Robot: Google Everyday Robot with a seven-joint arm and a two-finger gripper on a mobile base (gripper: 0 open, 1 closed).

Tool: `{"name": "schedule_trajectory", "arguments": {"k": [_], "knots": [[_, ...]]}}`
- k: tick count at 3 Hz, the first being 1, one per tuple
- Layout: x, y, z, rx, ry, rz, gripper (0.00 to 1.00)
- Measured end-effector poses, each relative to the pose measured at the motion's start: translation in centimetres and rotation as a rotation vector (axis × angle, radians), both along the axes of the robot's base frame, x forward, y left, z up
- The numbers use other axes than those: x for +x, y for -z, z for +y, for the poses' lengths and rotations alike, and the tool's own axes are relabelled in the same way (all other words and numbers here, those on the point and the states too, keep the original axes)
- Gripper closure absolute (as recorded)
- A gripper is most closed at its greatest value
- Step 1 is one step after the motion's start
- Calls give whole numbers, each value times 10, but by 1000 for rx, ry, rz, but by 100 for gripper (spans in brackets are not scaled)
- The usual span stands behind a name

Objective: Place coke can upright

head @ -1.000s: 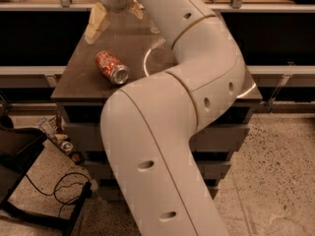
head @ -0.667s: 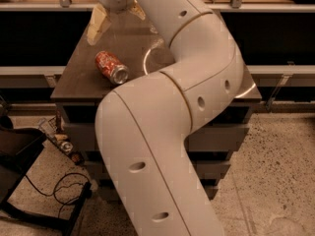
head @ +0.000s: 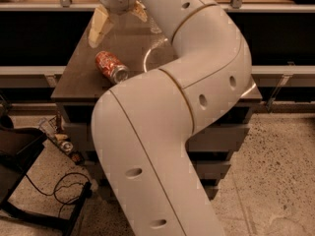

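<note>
The coke can (head: 111,67), red-orange with white markings and a silver end, lies on its side on the dark brown table (head: 74,82), near the front left. Its silver end faces front right. My gripper (head: 118,19) hangs above the table's back left, behind the can and apart from it. It is open and empty, with one pale finger (head: 98,27) pointing down left and the other (head: 139,11) to the right. My large white arm (head: 172,112) covers the middle and right of the table.
The table has drawers below its front edge (head: 74,100). A dark stand (head: 19,181) and a black cable (head: 64,191) lie on the floor at the left, with small clutter (head: 61,141) by the table's base. A rail and shelf (head: 29,6) run behind.
My arm's elbow has swung slightly to the left. The gripper stays open above the back of the table and the can has not moved.
</note>
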State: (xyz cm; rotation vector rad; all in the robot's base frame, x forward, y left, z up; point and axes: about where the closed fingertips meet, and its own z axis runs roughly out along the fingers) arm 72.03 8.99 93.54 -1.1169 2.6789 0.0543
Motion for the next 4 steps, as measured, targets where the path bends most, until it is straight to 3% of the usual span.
{"name": "schedule_trajectory", "arguments": {"k": [1, 2, 4], "knots": [[11, 6, 11, 16, 1, -26, 0], [14, 19, 22, 0, 6, -8, 0], [1, 54, 19, -64, 50, 91, 0]]}}
